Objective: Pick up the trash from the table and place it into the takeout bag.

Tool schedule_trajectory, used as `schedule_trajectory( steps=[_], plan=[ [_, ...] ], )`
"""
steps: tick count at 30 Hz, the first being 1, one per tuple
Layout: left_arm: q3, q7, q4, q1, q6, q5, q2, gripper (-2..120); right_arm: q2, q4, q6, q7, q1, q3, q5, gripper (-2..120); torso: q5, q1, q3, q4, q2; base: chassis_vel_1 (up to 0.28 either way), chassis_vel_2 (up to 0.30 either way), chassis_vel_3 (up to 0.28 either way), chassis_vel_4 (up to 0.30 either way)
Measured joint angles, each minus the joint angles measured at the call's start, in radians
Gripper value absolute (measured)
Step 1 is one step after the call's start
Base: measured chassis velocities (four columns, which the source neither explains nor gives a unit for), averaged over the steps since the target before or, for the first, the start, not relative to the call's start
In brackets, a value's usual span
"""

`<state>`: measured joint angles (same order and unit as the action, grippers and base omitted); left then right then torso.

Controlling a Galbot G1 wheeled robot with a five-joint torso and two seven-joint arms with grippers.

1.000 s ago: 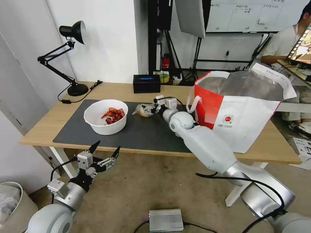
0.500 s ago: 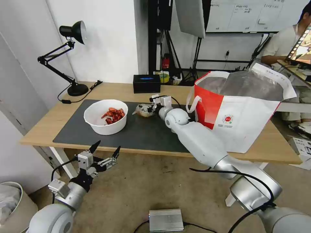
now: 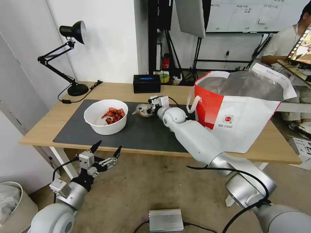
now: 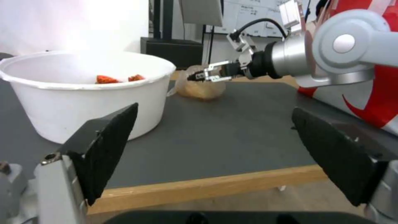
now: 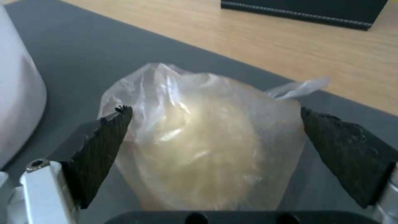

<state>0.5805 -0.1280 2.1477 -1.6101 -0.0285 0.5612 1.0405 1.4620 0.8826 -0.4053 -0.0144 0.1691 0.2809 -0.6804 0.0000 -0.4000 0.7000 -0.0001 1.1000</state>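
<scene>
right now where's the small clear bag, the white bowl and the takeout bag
small clear bag (image 5: 199, 146), right wrist view, on its pale lump
white bowl (image 3: 97, 127), head view, on its outer wall
takeout bag (image 3: 246, 126), head view, on its white front panel

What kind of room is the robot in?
Probably a lab or studio: a whiteboard on the far wall, light stands behind the table, and a desk lamp.

Black articulated desk lamp (image 3: 73, 48) at the tabletop's 10 o'clock corner, head tilted, its black cord (image 3: 79, 95) looping around its base. Black tissue box (image 3: 146, 83) at 12 o'clock along the far edge. Silver metal box (image 3: 166, 220) on the floor at 6 o'clock. Bin (image 3: 13, 204) at 8 o'clock. Black stands (image 3: 168, 38) and whiteboard (image 3: 246, 14) behind.
</scene>
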Motion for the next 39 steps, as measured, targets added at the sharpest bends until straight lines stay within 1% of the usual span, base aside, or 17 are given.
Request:
schedule_trajectory(
  steps=[8, 10, 15, 39],
  plan=[
    [-0.004, 0.000, 0.004, -0.002, 0.000, -0.006, 0.006, 100, 0.025, -0.057, 0.001, -0.057, -0.007, -0.020, 0.029, 100, 0.0000, 0.000, 0.000, 0.0001, 0.000, 0.000, 0.000, 0.000, 0.000],
    [-0.008, 0.000, 0.004, -0.001, 0.000, -0.011, 0.010, 100, 0.032, -0.077, 0.006, -0.086, -0.011, -0.027, 0.041, 100, 0.0000, 0.000, 0.000, 0.0000, 0.000, 0.000, 0.000, 0.000, 0.000],
    [-0.013, 0.000, 0.004, 0.000, 0.000, -0.015, 0.014, 100, 0.042, -0.097, 0.021, -0.116, -0.019, -0.035, 0.059, 100, 0.0000, 0.000, 0.000, 0.0002, 0.000, 0.000, 0.000, 0.000, 0.000],
    [-0.028, 0.003, -0.003, 0.019, 0.001, -0.014, 0.011, 100, 0.044, -0.095, 0.031, -0.117, -0.008, -0.036, 0.072, 100, 0.0000, 0.000, 0.000, 0.0001, 0.000, 0.000, 0.000, 0.000, 0.000]
  ],
)
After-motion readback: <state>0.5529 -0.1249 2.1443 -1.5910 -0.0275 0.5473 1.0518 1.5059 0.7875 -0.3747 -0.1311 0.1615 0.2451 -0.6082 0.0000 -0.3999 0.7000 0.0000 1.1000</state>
